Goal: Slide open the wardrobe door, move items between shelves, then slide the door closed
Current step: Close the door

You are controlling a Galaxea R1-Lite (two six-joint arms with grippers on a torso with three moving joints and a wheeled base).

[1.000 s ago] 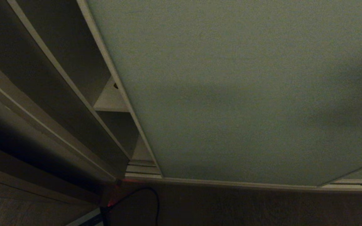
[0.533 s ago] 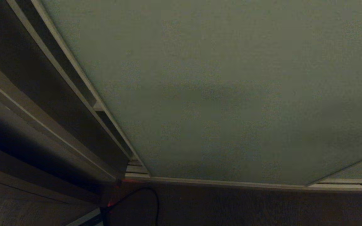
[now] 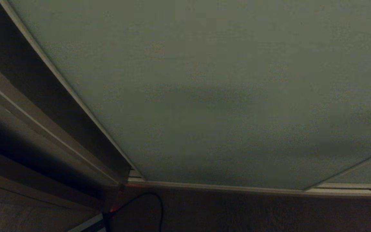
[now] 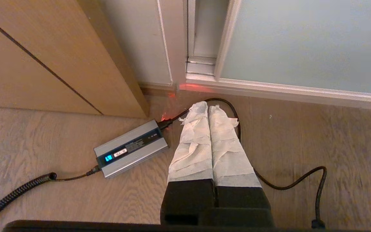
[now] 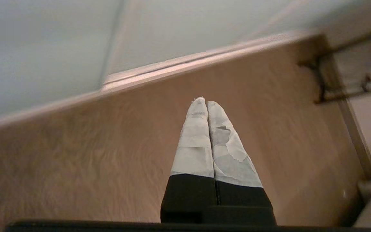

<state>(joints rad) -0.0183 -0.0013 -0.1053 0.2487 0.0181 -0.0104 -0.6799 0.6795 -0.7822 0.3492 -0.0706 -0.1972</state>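
- Grey-green sliding wardrobe door stood almost shut; only a sliver remained at its left edge.
- Right gripper, clenched empty, should nudge it home gently.
- Left gripper hung clenched, empty.

Power brick on floor before door.

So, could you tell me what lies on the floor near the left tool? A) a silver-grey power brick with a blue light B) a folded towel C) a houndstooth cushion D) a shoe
A: the left wrist view shows the power brick on the wood floor beside the shut left tool, cables attached.
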